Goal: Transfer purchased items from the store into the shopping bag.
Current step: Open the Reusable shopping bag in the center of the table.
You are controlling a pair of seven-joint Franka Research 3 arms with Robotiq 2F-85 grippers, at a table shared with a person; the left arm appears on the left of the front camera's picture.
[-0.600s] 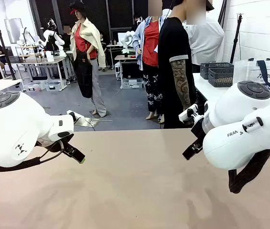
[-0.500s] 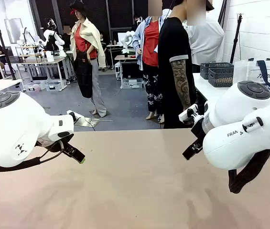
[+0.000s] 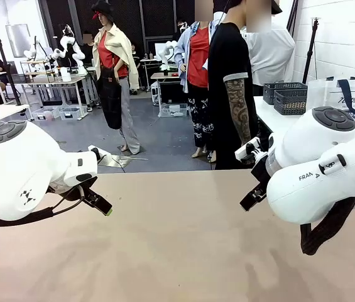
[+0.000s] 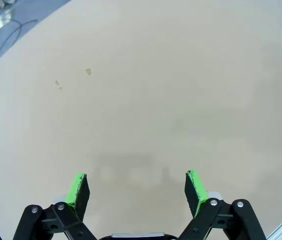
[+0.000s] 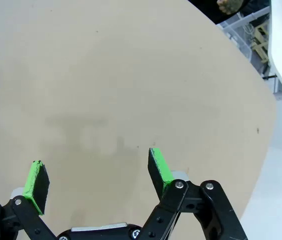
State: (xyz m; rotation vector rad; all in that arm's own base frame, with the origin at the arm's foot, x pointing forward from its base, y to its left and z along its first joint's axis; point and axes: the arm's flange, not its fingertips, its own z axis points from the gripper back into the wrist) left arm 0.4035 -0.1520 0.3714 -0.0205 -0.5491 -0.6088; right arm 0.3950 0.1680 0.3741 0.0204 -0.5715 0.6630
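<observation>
My left gripper [image 4: 137, 189] is open above bare tan tabletop, nothing between its green pads; in the front view it [image 3: 99, 203] hangs at the left, close to the table. My right gripper [image 5: 97, 176] is also open and empty over the table near its far right edge, and its black fingers [image 3: 252, 196] poke out beside the white arm. A translucent white shopping bag [image 3: 348, 94] with navy handles stands on a white side table at the far right, behind my right arm. Two dark grey mesh baskets [image 3: 286, 96] sit beside it. The purchased items are out of view.
The tan table [image 3: 183, 239] spreads between my arms. A person in a black shirt [image 3: 230, 82] stands at its far side, hand hanging near the table's far right corner. My right arm's bulky white link [image 3: 318, 170] overhangs the right side.
</observation>
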